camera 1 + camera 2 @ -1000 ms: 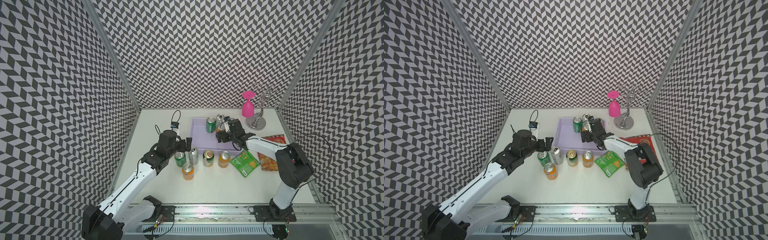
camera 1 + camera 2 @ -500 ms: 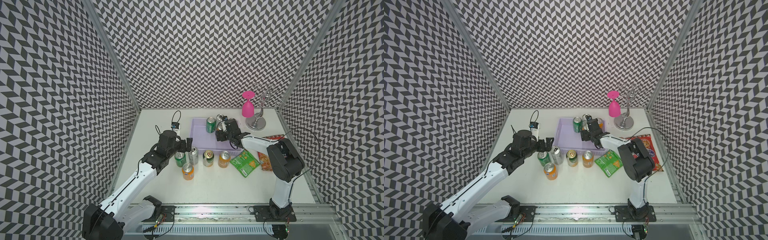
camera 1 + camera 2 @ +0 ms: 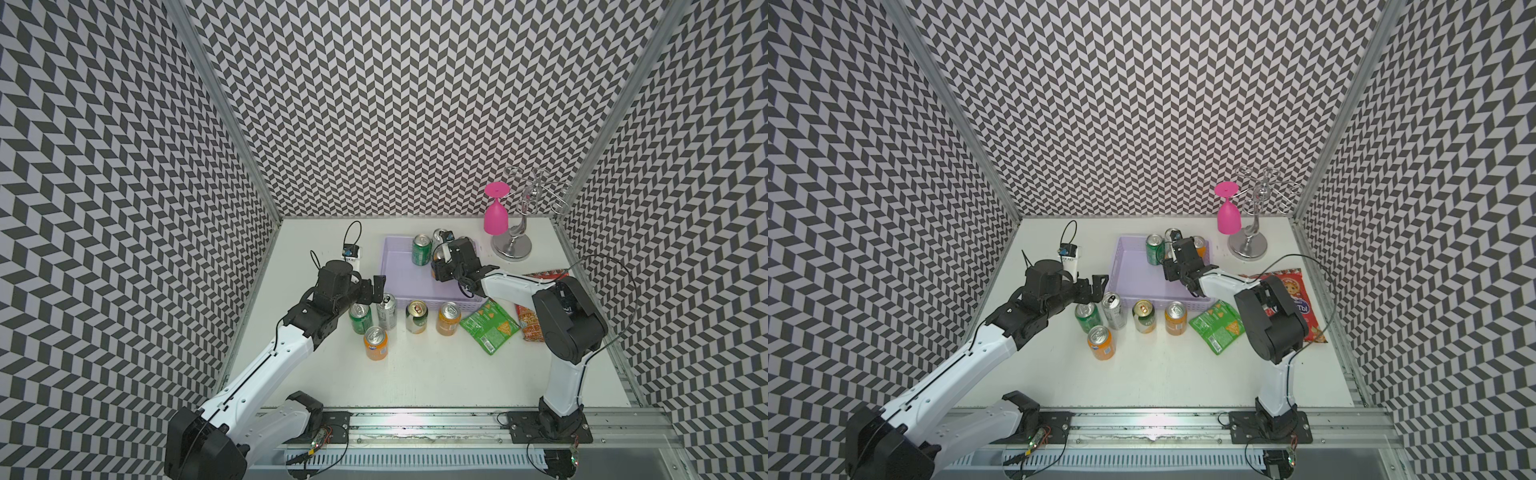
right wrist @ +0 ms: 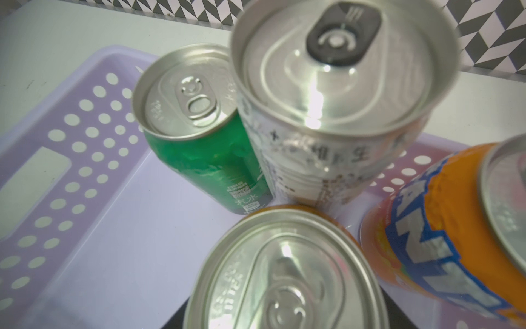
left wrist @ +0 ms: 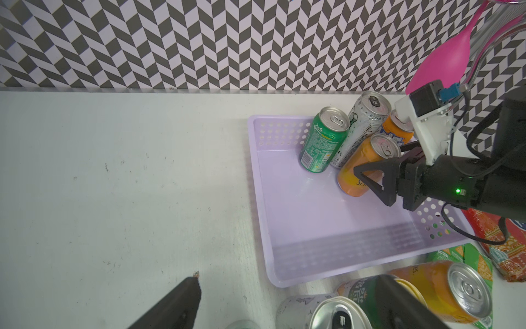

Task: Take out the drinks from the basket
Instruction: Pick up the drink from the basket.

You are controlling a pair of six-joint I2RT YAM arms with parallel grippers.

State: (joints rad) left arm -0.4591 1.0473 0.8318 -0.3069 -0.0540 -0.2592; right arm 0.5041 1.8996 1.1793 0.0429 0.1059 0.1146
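The lilac basket (image 3: 399,272) (image 5: 313,222) holds a green can (image 5: 324,139) (image 4: 193,142), a silver can (image 5: 361,122) (image 4: 327,114) and two orange cans. My right gripper (image 3: 437,266) (image 5: 378,161) reaches into the basket, its jaws partly closed on either side of the nearer orange can (image 5: 358,171) (image 4: 284,270); contact cannot be seen. The other orange can (image 4: 441,242) stands beside it. My left gripper (image 3: 376,286) (image 5: 289,280) is open and empty over the table by the basket's front left corner, above a silver can (image 3: 386,311).
Several cans stand on the table in front of the basket, among them an orange one (image 3: 375,343). A green snack bag (image 3: 490,326) and a red bag (image 3: 530,322) lie to the right. A pink goblet (image 3: 495,212) hangs on a chrome rack (image 3: 513,245) at the back.
My right gripper has moved left inside the basket onto the nearer orange can, and its jaws have narrowed. The left arm has stayed still.
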